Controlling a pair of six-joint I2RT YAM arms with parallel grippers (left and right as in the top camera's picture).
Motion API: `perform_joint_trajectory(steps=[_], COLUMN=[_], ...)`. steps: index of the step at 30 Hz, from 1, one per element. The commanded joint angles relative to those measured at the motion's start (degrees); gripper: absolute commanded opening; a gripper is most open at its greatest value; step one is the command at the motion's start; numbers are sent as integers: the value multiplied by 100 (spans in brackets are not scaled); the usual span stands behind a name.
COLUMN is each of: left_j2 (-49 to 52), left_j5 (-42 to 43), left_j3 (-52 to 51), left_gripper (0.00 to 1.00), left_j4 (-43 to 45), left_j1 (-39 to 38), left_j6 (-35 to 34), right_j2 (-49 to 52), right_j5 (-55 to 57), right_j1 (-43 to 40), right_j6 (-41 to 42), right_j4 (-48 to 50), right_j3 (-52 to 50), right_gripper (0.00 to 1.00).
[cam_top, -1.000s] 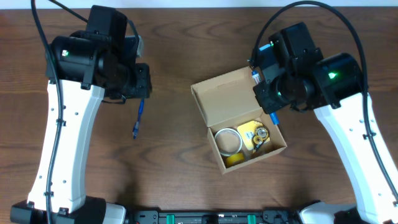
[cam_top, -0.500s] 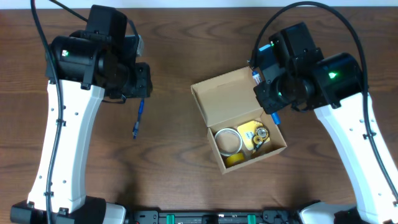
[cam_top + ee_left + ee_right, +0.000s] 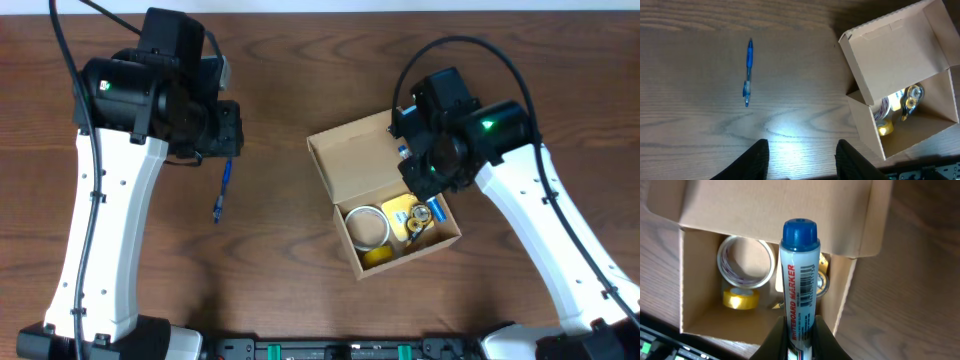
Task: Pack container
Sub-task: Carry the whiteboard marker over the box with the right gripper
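The container point(image 3: 352, 168) is a tan cardboard box with its flap lid open; it also shows in the left wrist view point(image 3: 900, 47) and the right wrist view point(image 3: 775, 205). My right gripper point(image 3: 425, 178) is shut on a whiteboard marker point(image 3: 800, 280) with a blue cap and holds it above the box's open compartment point(image 3: 800, 332). The marker's cap shows in the overhead view point(image 3: 435, 208). A blue pen point(image 3: 222, 190) lies on the table left of the box point(image 3: 747, 72). My left gripper point(image 3: 801, 155) is open and empty above the table near the pen point(image 3: 215, 130).
Inside the box lie a clear tape roll point(image 3: 366, 224) point(image 3: 746, 262), a yellow tape roll point(image 3: 378, 256) point(image 3: 741, 299) and small yellow items point(image 3: 415, 215). The table is dark wood. A black rail runs along the front edge point(image 3: 320, 350).
My right arm has moved down, holding the marker over the box's open compartment. The left arm and the pen have not moved.
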Motion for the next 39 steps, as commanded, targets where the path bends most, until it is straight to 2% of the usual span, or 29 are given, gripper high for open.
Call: perform_joint_trajectory(steps=[1, 20, 32, 39], left_j2=[-66, -66, -66, -66], left_j5=[-39, -39, -39, -39], left_j3=[4, 4, 4, 4], left_gripper=[44, 44, 44, 45], left_j4=[-9, -9, -11, -2], left_j1=[0, 0, 0, 0], left_j6=[59, 59, 59, 59], right_j2=[-7, -9, -9, -9], right_j5=[59, 87, -81, -271], right_j1=[33, 33, -127, -155], right_j6=[-35, 11, -2122, -2927], right_j4=[92, 308, 227, 240], right_j3=[-70, -70, -70, -70], right_gripper=[9, 9, 8, 8])
